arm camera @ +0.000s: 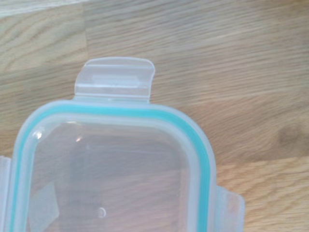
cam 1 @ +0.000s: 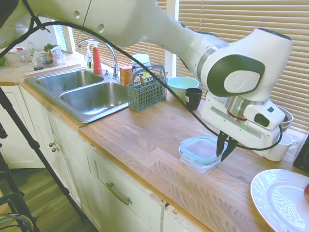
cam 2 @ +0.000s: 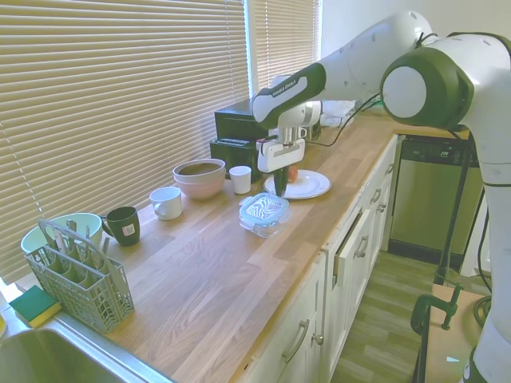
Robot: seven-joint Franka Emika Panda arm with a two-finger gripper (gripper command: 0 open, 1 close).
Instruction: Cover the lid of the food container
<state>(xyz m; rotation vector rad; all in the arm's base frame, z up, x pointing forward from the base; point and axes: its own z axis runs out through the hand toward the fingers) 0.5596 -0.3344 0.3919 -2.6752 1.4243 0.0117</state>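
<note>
Gripper (cam 1: 226, 146) hangs tip-down at the right-hand edge of the lid (cam 1: 201, 148), its two dark fingers drawn close together with only a sliver between them and nothing visibly pinched; whether the tips touch the rim or hover just above it I cannot tell from either outside view. Under it the lid appears to sit already on the food container (cam 1: 195, 163), which stands on the wooden counter (cam 1: 145, 140) around the middle of its depth; the close view shows the teal seal ring running evenly round one corner, and a clear flap (arm camera: 115, 79) sticking out flat over the wood, not folded down. So the step in hand looks like seating the lid rather than carrying it; done well, that means pressing straight down on the rim with the fingers kept together, light enough that the dish does not skate toward the counter's edge, then checking the ring sits level all round. Nearest neighbours are a white plate (cam 1: 281, 199) just beside the dish and a white mug (cam 1: 281, 146) behind the wrist; a sideways shove would risk knocking either.
</note>
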